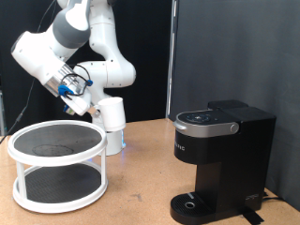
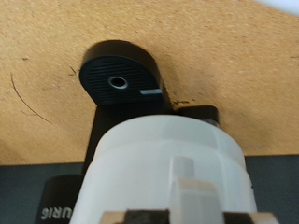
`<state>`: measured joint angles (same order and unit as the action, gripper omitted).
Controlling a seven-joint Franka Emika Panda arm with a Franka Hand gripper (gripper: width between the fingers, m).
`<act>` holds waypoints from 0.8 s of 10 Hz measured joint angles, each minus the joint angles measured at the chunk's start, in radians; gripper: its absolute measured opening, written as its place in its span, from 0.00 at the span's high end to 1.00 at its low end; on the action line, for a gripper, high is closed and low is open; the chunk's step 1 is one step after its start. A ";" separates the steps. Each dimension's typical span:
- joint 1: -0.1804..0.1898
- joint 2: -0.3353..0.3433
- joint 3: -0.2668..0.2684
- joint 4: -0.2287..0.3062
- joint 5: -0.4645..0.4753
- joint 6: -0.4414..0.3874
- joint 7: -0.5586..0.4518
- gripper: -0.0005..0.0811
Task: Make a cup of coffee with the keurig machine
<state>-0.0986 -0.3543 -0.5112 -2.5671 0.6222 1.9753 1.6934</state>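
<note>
My gripper [image 1: 96, 107] hangs in the air at the exterior view's left-centre, shut on the white cup [image 1: 112, 113], which it holds tilted above the table. The black keurig machine [image 1: 217, 159] stands at the exterior view's right with its lid down and its round drip base [image 1: 192, 202] bare. In the wrist view the cup [image 2: 168, 168] fills the foreground with its handle [image 2: 185, 182] facing the camera. Beyond it lie the machine's drip base [image 2: 119, 79] and body [image 2: 56, 191]. Only the tips of my fingers [image 2: 140, 217] show at the frame edge.
A white two-tier round rack [image 1: 56, 164] with dark mesh shelves stands at the exterior view's left, just below and beside the gripper. A black curtain forms the backdrop. The wooden tabletop [image 1: 141, 197] lies between rack and machine.
</note>
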 joint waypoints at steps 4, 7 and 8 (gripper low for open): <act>0.062 0.090 0.064 0.048 0.073 0.090 0.018 0.99; 0.089 0.141 0.087 0.075 0.108 0.129 -0.006 0.99; 0.089 0.145 0.088 0.074 0.101 0.120 0.010 0.99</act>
<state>-0.0099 -0.2088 -0.4231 -2.4933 0.7228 2.0952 1.7035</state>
